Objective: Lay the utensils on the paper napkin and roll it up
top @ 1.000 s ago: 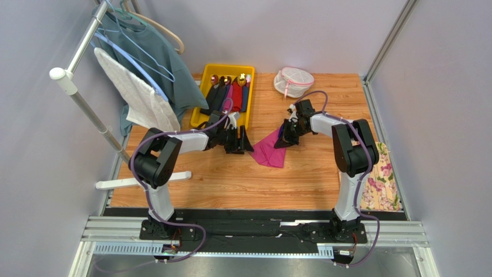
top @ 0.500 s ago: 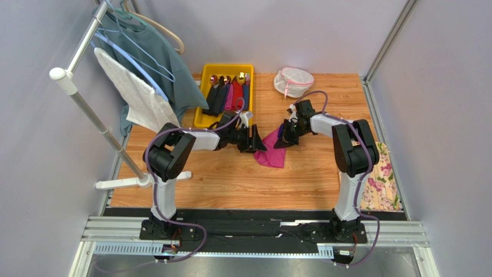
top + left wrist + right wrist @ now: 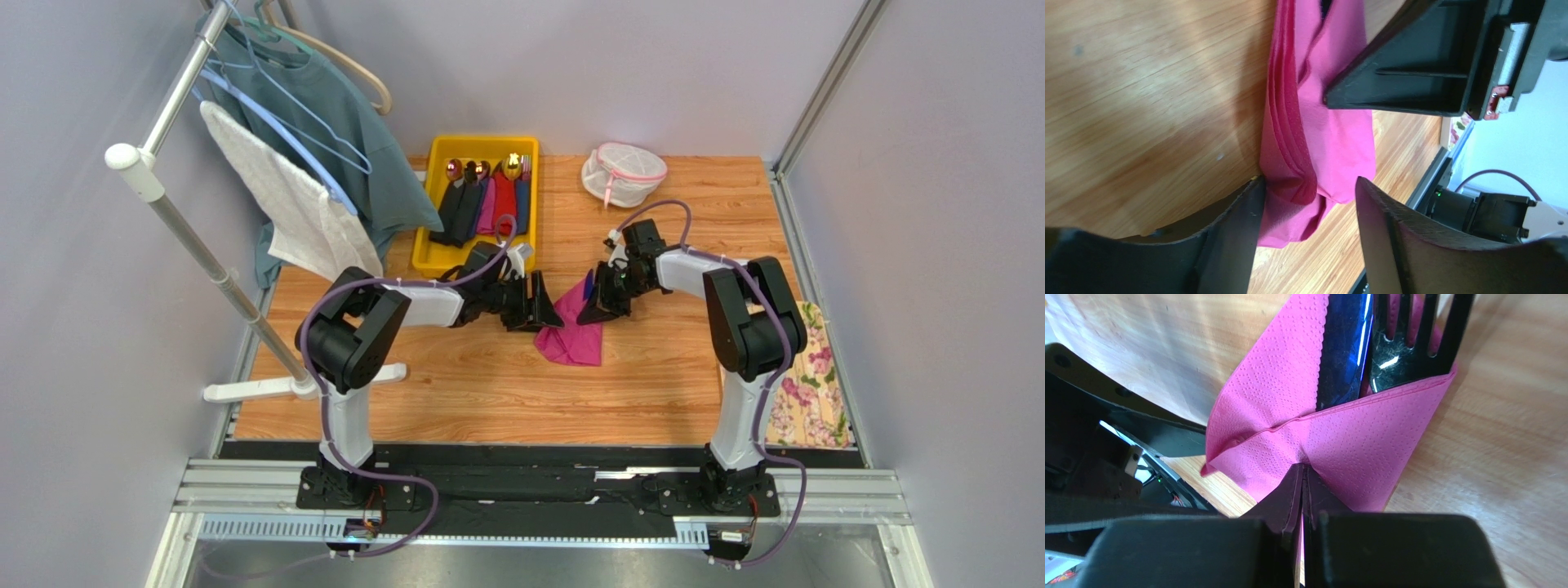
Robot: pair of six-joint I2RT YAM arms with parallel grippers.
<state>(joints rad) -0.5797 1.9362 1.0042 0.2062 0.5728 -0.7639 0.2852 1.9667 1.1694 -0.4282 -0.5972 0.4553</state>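
Your paper napkin [image 3: 572,333] lies near the middle of the table [image 3: 491,392], a magenta sheet folded into a pointed, layered bundle. The right wrist view best shows you the utensils [image 3: 1346,343], glossy blue-black, with the fork [image 3: 1457,331] tines poking out of the fold. The right gripper [image 3: 1303,478] is closed, pinching that fold. The left gripper [image 3: 1308,184] stands open, its fingers astride the napkin's stacked edge.
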